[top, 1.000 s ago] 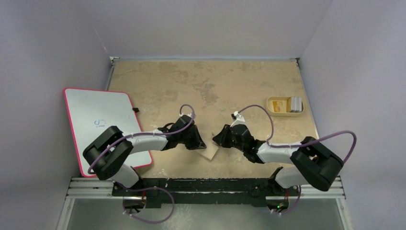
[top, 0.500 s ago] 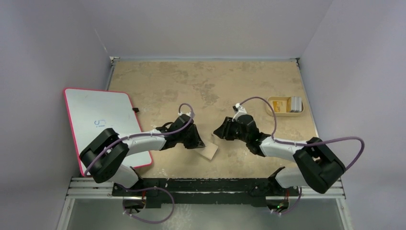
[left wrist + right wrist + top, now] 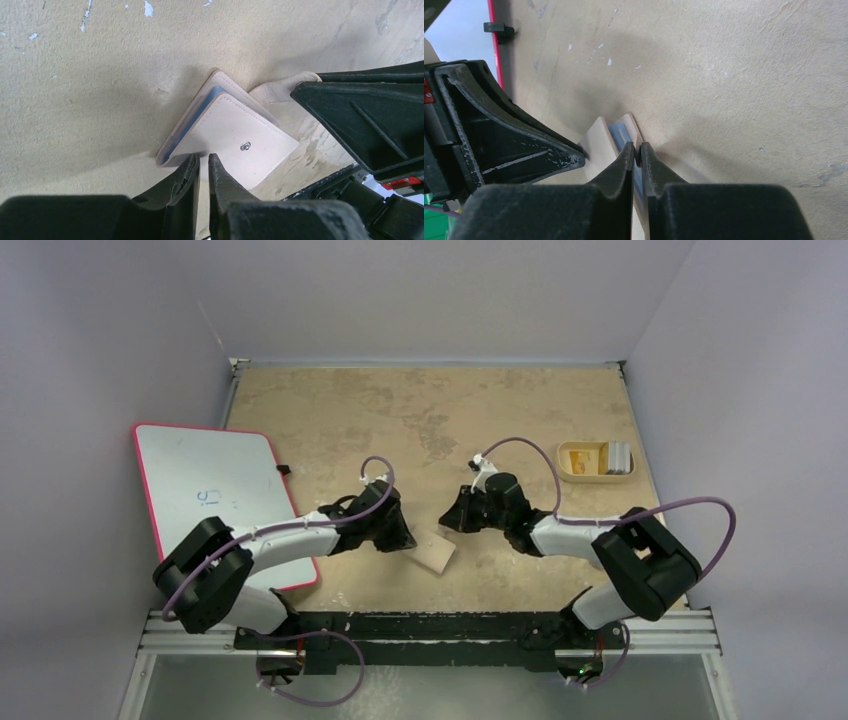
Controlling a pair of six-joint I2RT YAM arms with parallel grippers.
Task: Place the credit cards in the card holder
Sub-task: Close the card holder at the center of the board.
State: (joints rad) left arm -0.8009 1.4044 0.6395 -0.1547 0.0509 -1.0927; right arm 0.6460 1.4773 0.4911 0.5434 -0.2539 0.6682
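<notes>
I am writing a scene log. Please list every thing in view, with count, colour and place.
card holder: one, tan-beige with blue lining, near centre of table, between the grippers.
credit cards: several, gold and grey-white, in the tray.
tray: one, yellow-tan, far right.
whiteboard: one, white with pink rim, left side.
table: one, tan, under everything.
left gripper: one, black, shut, at the holder's edge.
right gripper: one, black, shut, at the holder's corner.

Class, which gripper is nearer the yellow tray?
Right. The right gripper sits down-left of the tray; the left gripper is farther left still, across the card holder.
</notes>
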